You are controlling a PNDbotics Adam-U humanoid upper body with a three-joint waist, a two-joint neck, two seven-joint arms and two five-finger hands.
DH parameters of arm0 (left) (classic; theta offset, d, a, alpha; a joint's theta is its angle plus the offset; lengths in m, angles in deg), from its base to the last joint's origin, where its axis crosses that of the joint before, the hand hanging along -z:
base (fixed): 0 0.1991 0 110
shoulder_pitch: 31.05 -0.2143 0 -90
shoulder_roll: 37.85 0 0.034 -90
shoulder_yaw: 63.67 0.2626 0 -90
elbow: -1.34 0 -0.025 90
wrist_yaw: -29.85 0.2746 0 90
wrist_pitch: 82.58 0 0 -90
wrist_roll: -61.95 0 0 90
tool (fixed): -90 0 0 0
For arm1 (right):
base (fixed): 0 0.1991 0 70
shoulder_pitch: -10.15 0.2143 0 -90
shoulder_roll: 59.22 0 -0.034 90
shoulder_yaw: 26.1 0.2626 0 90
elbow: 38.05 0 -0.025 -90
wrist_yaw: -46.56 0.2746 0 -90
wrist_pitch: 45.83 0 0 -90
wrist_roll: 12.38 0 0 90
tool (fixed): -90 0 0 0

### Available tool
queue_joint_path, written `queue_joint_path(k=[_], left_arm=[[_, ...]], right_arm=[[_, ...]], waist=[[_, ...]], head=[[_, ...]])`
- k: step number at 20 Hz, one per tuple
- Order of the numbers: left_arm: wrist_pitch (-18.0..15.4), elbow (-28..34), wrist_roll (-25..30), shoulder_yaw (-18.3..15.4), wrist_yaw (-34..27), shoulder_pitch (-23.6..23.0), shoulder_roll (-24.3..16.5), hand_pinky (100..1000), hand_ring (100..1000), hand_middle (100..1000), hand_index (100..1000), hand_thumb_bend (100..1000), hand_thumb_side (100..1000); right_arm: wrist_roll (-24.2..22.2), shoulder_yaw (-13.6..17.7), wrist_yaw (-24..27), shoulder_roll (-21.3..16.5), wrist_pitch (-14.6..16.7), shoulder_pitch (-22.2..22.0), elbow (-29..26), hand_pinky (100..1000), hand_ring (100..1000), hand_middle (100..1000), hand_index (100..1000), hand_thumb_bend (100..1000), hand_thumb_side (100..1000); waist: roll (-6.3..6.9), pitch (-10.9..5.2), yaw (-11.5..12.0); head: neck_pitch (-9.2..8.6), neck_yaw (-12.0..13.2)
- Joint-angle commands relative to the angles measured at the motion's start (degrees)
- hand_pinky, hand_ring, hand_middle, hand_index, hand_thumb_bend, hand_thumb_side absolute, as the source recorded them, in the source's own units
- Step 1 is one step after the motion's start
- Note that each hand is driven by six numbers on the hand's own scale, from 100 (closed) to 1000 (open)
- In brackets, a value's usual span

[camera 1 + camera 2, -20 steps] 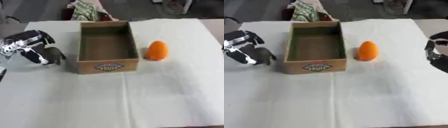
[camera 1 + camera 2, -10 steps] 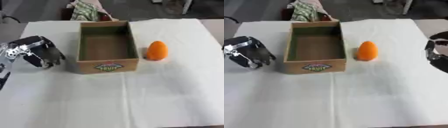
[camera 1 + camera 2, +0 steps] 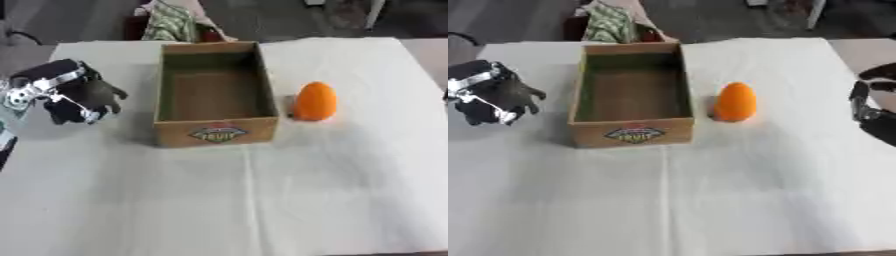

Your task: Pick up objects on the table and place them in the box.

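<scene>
1 brown cardboard box (image 3: 215,95) sits on the counter (image 3: 262,200), which is covered in a smooth white cloth. The box is long, with 4 straight walls and an open top, and nothing shows inside it. A small label (image 3: 216,133) is on its near wall, with a diamond shape and some red and green on it, and the word "FRUIT" can be read.

1 orange thing (image 3: 315,101) stands on the counter just beside the right wall of the box, not touching it. It is smooth and shaped like an egg, with the narrow end up.

The left hand (image 3: 74,95) is black with silver parts. It hangs over the counter to the left of the box, with its fingers curled in and nothing in them.

The right hand (image 3: 873,107) shows only at the right edge of the right eye view, and I cannot tell if its fingers are apart or together.

Some green and white cloth (image 3: 171,22) lies behind the counter, past the far end of the box.
</scene>
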Motion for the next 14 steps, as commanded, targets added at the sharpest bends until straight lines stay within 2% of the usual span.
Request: queue_joint_path(k=[1, 3, 4, 8, 14], left_arm=[[0.7, 2.8, 1.0, -1.1, -1.2, 1.3, -2.8, 562, 271, 276, 513, 100, 100], [1.0, 3.1, 1.2, -1.1, -1.3, 1.3, -2.8, 562, 271, 276, 513, 100, 100], [0.8, 3.8, 1.0, -1.2, -1.7, 1.8, -3.0, 548, 222, 230, 473, 100, 100], [0.4, 6.3, 0.9, -1.3, -1.6, 5.3, -3.0, 553, 219, 229, 473, 100, 100], [0.2, 4.5, 0.1, -1.0, 1.0, 9.9, 0.3, 557, 214, 230, 475, 100, 100]], right_arm=[[0.0, 0.3, 0.1, -1.1, 0.1, 0.4, -0.5, 760, 800, 618, 626, 100, 100], [0.0, 0.3, 0.1, -1.1, 0.1, 0.4, -0.5, 760, 800, 618, 626, 100, 100], [-0.1, 0.2, 0.1, -1.1, 0.1, 0.4, -0.5, 760, 800, 619, 626, 100, 100], [-0.2, 0.1, 0.1, -1.2, 0.2, 0.3, -0.4, 760, 800, 619, 626, 100, 100], [-0.8, -0.5, 0.2, -0.9, 0.3, 0.5, -0.4, 760, 800, 618, 626, 100, 100]], waist=[[0.0, -1.04, 0.0], [0.0, -1.04, 0.0], [0.02, -1.29, -0.1], [0.01, -1.7, -0.2], [-0.01, -1.88, -0.9]], head=[[0.09, -0.1], [0.09, -0.1], [0.19, -0.1], [0.35, -0.3], [0.32, 0.4]])
